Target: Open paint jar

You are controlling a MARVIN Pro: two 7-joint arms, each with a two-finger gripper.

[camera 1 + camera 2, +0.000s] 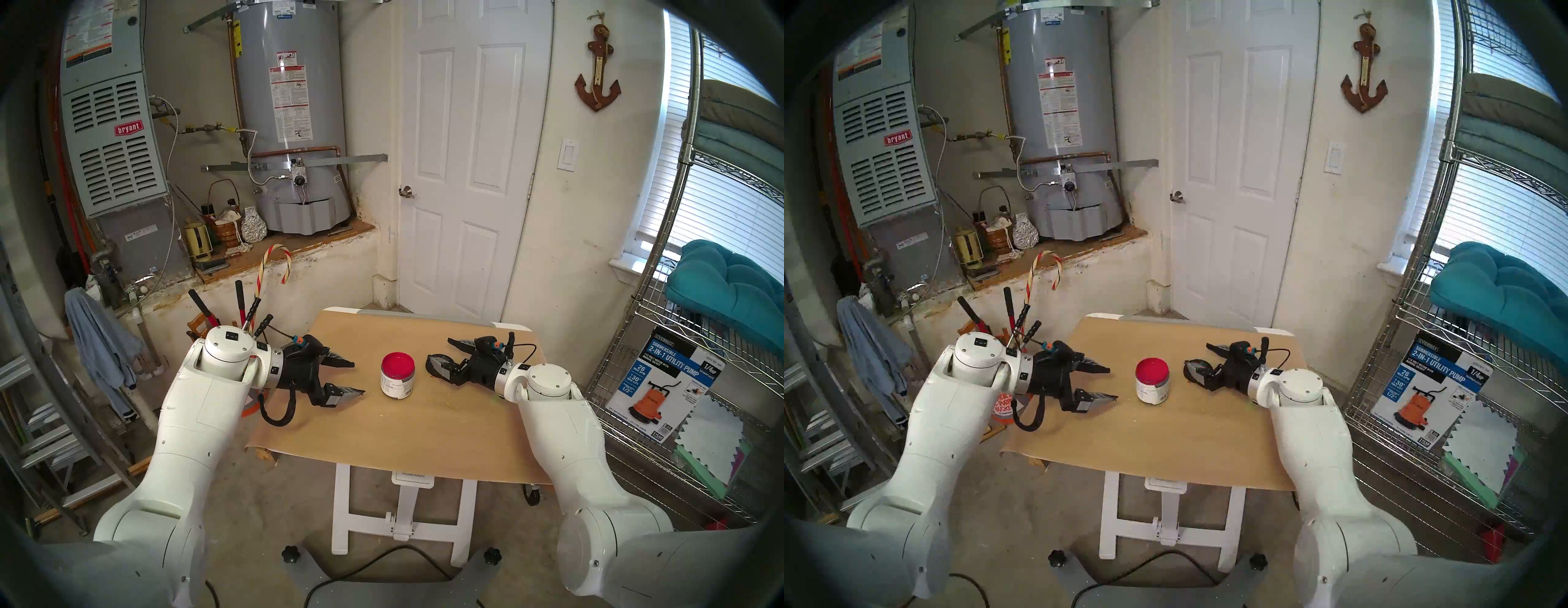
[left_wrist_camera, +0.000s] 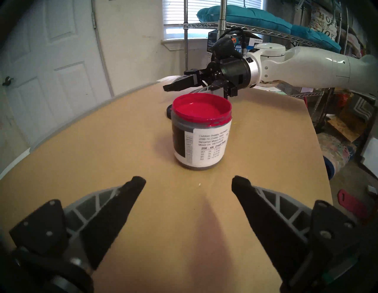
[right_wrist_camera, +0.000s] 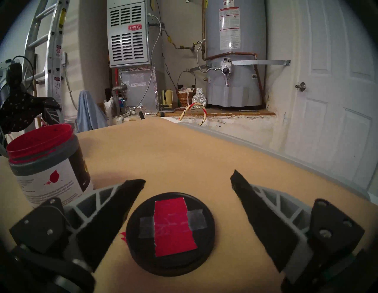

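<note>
Jar open, upright mid-table, red paint showing.

Lid off, flat on the table just beside the jar, red square and grey tape up, a small red smear at its edge. Right gripper spread wide over the lid, gripping nothing. Left gripper likewise spread and empty, near the jar on the opposite side, not touching.

From the head views the right gripper is covering most of the lid, leaving only a dark sliver showing. The left arm is hiding most of the orange bucket beside the table. The paint jar label's small print is blurring beyond reading
</note>
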